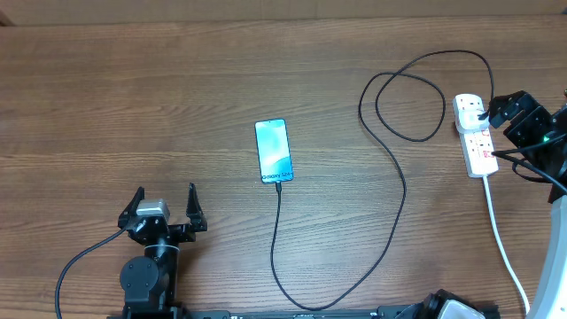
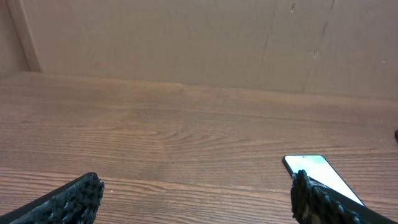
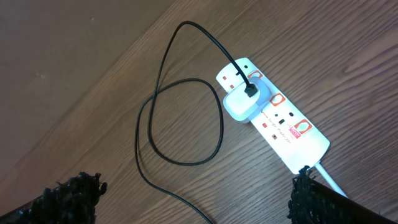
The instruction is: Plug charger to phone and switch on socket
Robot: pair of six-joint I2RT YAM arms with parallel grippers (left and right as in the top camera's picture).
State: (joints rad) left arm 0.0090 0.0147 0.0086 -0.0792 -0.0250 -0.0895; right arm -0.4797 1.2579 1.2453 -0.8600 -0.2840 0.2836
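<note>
I see a wood-grain table [image 1: 133, 80], beige wall [image 2: 186, 43] behind. The phone [image 1: 273, 151] lies screen-up, charger [image 1: 405, 190] tip at its near edge, socket [image 1: 474, 142] well right of it. Near-left of the phone sits the left gripper [image 1: 165, 208]; far right, the right gripper [image 3: 193, 186] (both spread wide).

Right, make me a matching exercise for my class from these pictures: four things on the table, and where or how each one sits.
Things:
1 phone
2 socket
3 left gripper
4 charger

Places or states:
A far right of the table
B runs in loops from one device to the other
C middle of the table, screen up
D lower left, open and empty

Pairs: 1-C, 2-A, 3-D, 4-B
</note>
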